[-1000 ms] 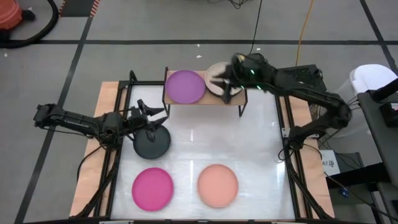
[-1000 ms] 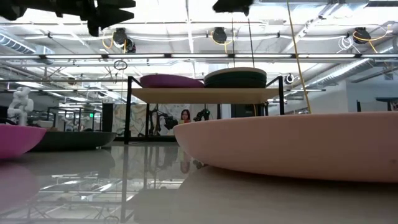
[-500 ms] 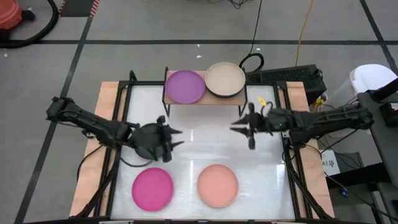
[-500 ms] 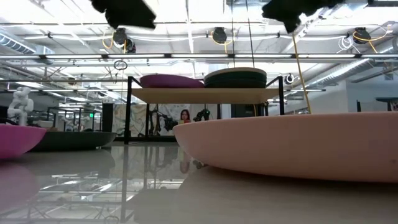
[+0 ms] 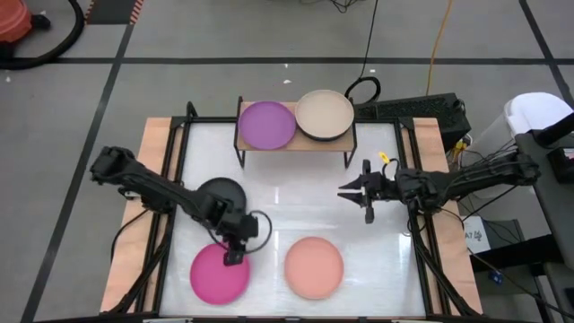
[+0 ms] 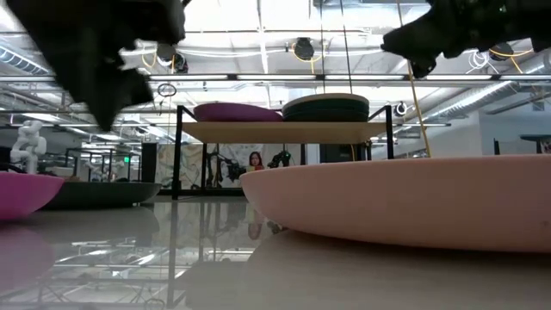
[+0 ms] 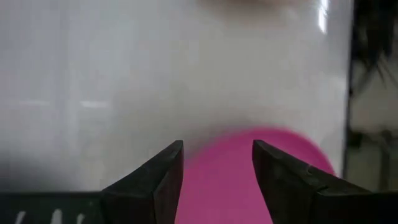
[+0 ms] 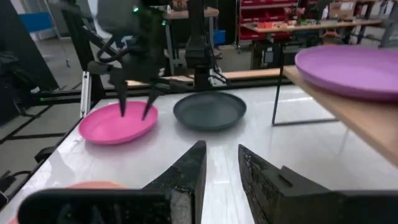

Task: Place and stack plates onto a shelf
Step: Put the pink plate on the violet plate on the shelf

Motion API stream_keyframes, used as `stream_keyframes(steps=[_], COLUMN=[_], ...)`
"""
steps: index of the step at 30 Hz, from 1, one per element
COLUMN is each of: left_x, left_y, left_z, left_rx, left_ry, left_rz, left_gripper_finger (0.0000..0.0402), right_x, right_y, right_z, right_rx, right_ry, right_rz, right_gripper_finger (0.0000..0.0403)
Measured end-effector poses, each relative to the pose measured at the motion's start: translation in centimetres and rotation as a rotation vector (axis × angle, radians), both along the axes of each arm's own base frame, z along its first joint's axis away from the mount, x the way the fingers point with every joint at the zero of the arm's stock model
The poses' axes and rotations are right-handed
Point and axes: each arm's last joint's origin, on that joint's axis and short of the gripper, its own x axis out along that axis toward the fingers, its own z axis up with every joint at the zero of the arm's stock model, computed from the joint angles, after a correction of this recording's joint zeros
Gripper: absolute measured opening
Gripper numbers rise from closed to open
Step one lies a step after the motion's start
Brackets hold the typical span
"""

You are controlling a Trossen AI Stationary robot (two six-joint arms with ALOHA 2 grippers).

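The wooden shelf point(image 5: 296, 144) stands at the table's far side. It carries a purple plate point(image 5: 266, 124) and a beige plate point(image 5: 325, 115) that tops a dark stack point(image 6: 327, 109). A charcoal plate point(image 5: 218, 190), a magenta plate point(image 5: 215, 276) and a peach plate point(image 5: 314, 266) lie flat on the table. My left gripper point(image 5: 235, 253) is open and points down over the magenta plate's far-right rim point(image 7: 249, 162); whether it touches, I cannot tell. My right gripper point(image 5: 352, 190) is open and hovers right of the table's centre, holding nothing.
The shelf's thin black legs point(image 8: 277, 93) stand on the white table top point(image 5: 296, 215), with bare table between the shelf and the near plates. Wooden side rails point(image 5: 152, 179) edge the table. Cables and a vacuum hose point(image 5: 54, 36) lie on the floor beyond.
My left gripper has travelled from above the charcoal plate toward the near edge and has come down over the magenta plate. My right gripper has drawn back from the beige plate on the shelf, toward the near and right edges, and now hangs over the table; the beige plate stayed on its stack.
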Motion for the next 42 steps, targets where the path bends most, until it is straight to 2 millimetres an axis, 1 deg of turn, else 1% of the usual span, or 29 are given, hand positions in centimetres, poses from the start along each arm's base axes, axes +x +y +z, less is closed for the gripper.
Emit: stream_keyframes(steps=[2, 6, 11, 16, 18, 19, 21, 25, 26, 27, 30, 32, 35, 37, 39, 42], left_x=[0.1, 0.2, 0.4, 0.7, 0.7, 0.7, 0.7, 0.8, 0.8, 0.8, 1.5, 1.8, 2.5, 2.6, 2.8, 3.3], left_y=[-0.5, -1.2, -0.9, -0.6, -0.7, -0.7, -0.8, -0.7, -0.6, -0.3, 0.5, 1.3, 2.7, 4.0, 5.7, 8.7], left_z=[-0.9, -2.6, -4.6, -5.7, -6.0, -6.1, -6.3, -6.2, -6.0, -5.7, -4.1, -2.6, 0.8, 3.2, 5.2, 8.1], left_rx=[-0.016, 0.038, 0.142, 0.189, 0.189, 0.183, 0.166, 0.105, 0.078, 0.052, 0.060, 0.107, 0.180, 0.244, 0.313, 0.383], left_ry=[0.033, 0.062, 0.134, 0.151, 0.158, 0.165, 0.174, 0.189, 0.195, 0.204, 0.189, 0.181, 0.107, 0.064, 0.045, 0.041], left_rz=[-0.070, -0.191, -0.239, -0.276, -0.302, -0.314, -0.321, -0.320, -0.316, -0.300, -0.237, -0.211, -0.182, -0.136, -0.075, 0.017], left_gripper_finger=[0.0195, 0.0195, 0.0195, 0.0195, 0.0187, 0.0177, 0.0143, 0.0047, 0.0026, 0.0017, 0.0010, 0.0010, 0.0010, 0.0010, 0.0010, 0.0013], right_x=[-0.1, -0.1, -0.1, -0.1, -0.1, -0.1, -0.1, -0.1, -0.1, -0.1, -0.1, -0.1, -0.1, -0.1, -0.1, -0.1], right_y=[0.0, 0.0, 0.2, 0.3, 0.3, 0.3, 0.3, 0.3, 0.3, 0.3, 0.3, 0.3, 0.3, 0.3, 0.3, 0.2], right_z=[-0.4, -0.5, -0.5, -0.5, -0.5, -0.5, -0.5, -0.5, -0.5, -0.5, -0.5, -0.5, -0.6, -0.6, -0.7, -0.6], right_rx=[0.010, 0.016, 0.029, 0.029, 0.029, 0.029, 0.029, 0.020, 0.013, 0.009, 0.002, -0.001, -0.002, -0.003, -0.003, -0.008], right_ry=[0.011, 0.009, 0.009, 0.010, 0.010, 0.010, 0.010, 0.013, 0.013, 0.014, 0.014, 0.014, 0.020, 0.026, 0.029, 0.028], right_rz=[-0.001, 0.001, 0.011, 0.016, 0.016, 0.016, 0.016, 0.018, 0.018, 0.019, 0.019, 0.020, 0.020, 0.020, 0.020, 0.020], right_gripper_finger=[0.0077, 0.0077, 0.0077, 0.0077, 0.0077, 0.0077, 0.0077, 0.0077, 0.0077, 0.0077, 0.0077, 0.0077, 0.0077, 0.0077, 0.0077, 0.0077])
